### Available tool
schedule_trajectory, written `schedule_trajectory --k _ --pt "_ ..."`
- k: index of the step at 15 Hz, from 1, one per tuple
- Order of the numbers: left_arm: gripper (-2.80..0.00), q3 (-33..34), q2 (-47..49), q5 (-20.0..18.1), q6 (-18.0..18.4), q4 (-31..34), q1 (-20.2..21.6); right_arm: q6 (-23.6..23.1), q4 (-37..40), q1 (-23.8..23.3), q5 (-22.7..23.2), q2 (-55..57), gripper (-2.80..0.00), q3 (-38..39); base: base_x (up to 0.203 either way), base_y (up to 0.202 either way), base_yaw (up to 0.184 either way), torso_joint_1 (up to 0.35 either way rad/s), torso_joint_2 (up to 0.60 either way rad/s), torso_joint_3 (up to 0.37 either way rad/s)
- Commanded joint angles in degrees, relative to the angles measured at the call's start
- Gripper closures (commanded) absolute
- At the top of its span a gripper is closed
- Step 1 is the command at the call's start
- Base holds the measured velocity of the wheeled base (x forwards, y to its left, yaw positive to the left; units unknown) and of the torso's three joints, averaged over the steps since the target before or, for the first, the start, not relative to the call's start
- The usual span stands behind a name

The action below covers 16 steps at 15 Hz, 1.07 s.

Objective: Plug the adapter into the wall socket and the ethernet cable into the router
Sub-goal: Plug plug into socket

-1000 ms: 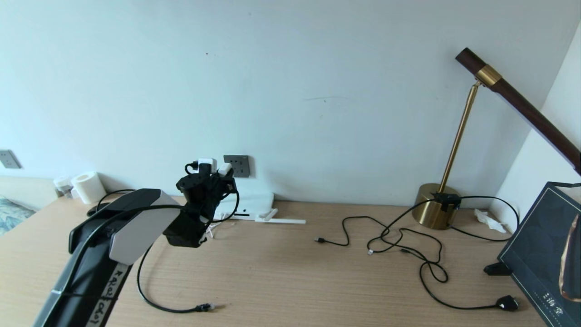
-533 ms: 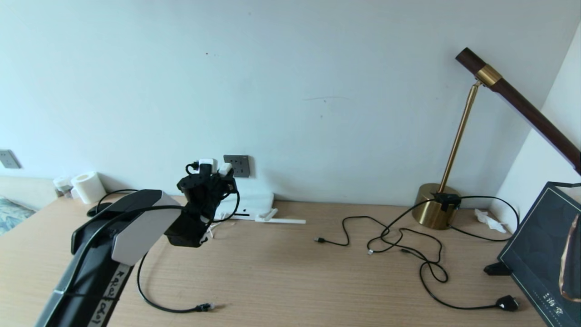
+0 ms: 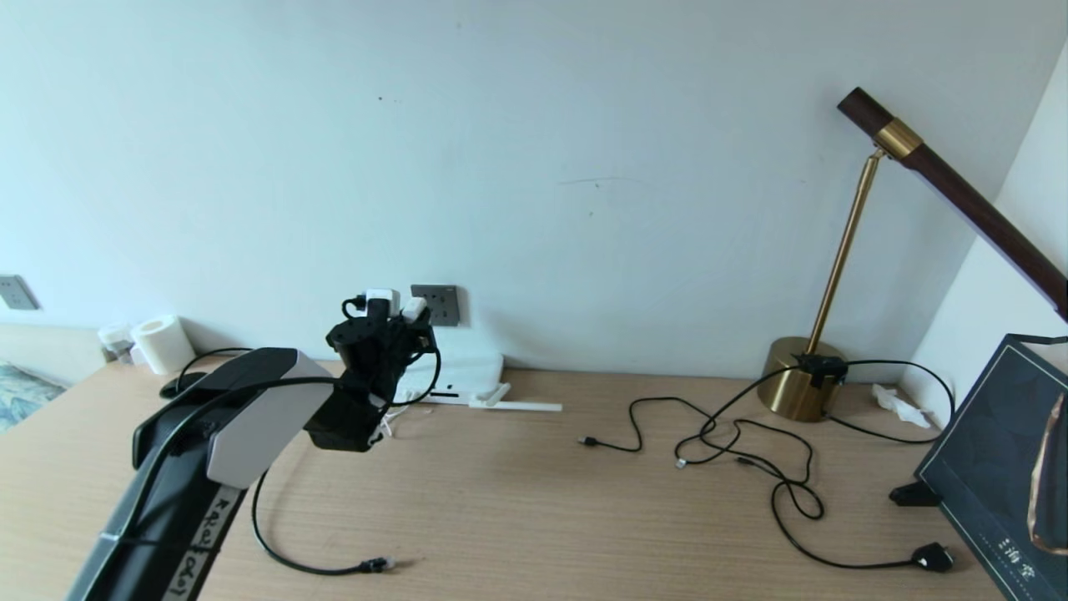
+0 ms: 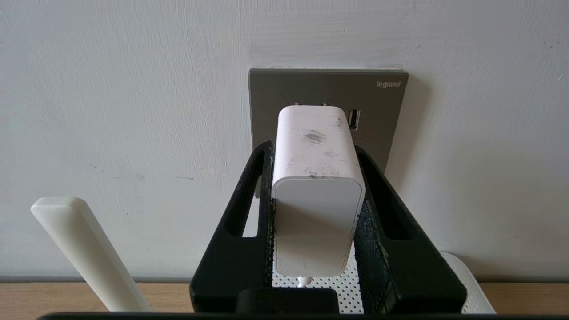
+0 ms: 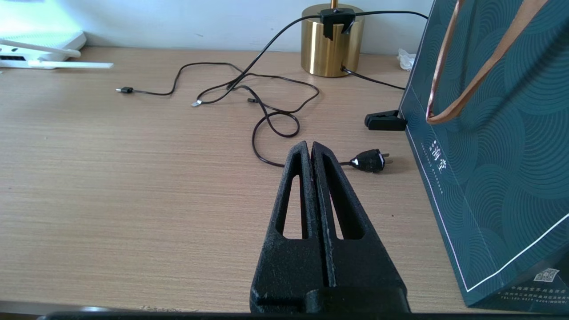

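Adapter (image 4: 316, 195): clamped between left gripper (image 4: 318, 146) fingers, nose at wall socket (image 4: 382, 115), seating unconfirmed. Ethernet cable (image 3: 380, 565): loose on worktop (image 3: 534, 517) at 6 o'clock of router (image 3: 467, 371), unplugged. Right gripper (image 5: 311, 153): fingers closed, empty, idle.

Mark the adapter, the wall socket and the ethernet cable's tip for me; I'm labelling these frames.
adapter (image 4: 317, 195): left wrist view, its rear face.
wall socket (image 4: 382, 111): left wrist view, bare right part of the plate.
ethernet cable (image 3: 377, 565): head view, its connector tip on the desk.
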Motion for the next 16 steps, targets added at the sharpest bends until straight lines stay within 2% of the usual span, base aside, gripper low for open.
schedule_trajectory --k 1,16 --pt "0.00 -0.1 0.1 0.0 0.0 -0.3 0.0 0.0 0.0 0.0 0.0 0.0 0.00 0.0 0.000 0.000 0.000 0.000 0.00 0.000" --pt "0.00 -0.6 0.3 0.0 0.0 0.4 0.0 0.0 0.0 0.0 0.0 0.0 0.00 0.0 0.000 0.000 0.000 0.000 0.00 0.000"
